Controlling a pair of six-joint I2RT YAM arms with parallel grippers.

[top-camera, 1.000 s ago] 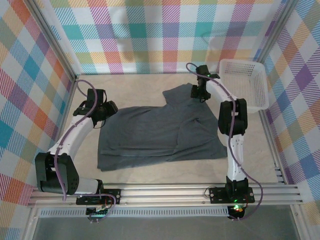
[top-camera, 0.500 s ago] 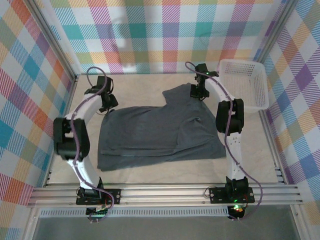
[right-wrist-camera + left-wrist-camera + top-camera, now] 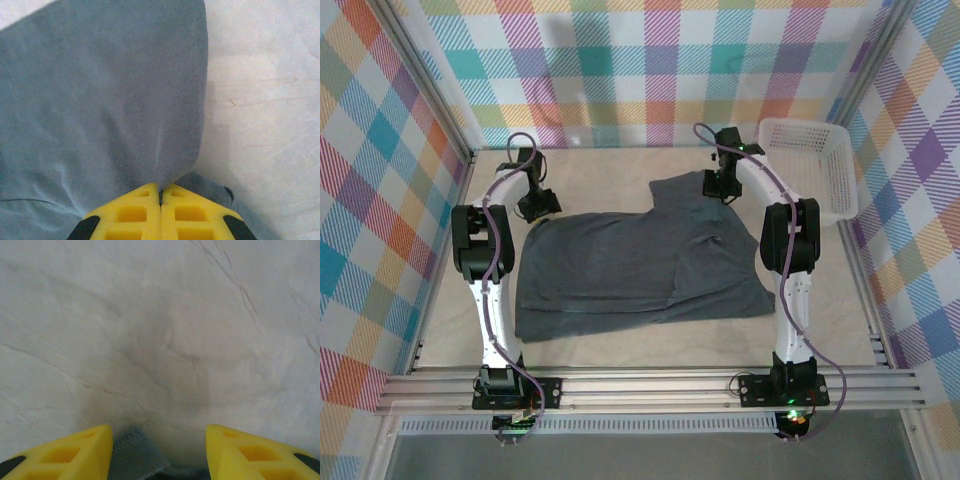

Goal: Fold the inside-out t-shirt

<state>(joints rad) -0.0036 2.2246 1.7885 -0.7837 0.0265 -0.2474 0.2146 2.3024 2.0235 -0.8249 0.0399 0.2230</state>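
Observation:
The inside-out t-shirt [image 3: 640,265] lies spread on the table, dark slate-grey, with one flap reaching toward the back right. My right gripper [image 3: 720,186] sits on that flap, beside the basket. In the right wrist view the yellow fingers [image 3: 135,212] are pressed together, and a ridge of the t-shirt [image 3: 110,100] is pinched at my right gripper [image 3: 160,192]. My left gripper [image 3: 536,205] stands at the shirt's back-left corner. In the left wrist view my left gripper [image 3: 159,435] is open, and a hemmed corner of the t-shirt [image 3: 134,452] lies between the fingers, close to the left one.
A white plastic basket [image 3: 840,165] stands at the back right, close to the right arm. Plaid walls enclose the table on three sides. An aluminium rail [image 3: 650,385] runs along the near edge. Bare beige tabletop [image 3: 160,330] lies beyond the left gripper.
My left arm has lowered and turned its gripper near the shirt's back-left corner. My right gripper has shut on the cloth at the back right.

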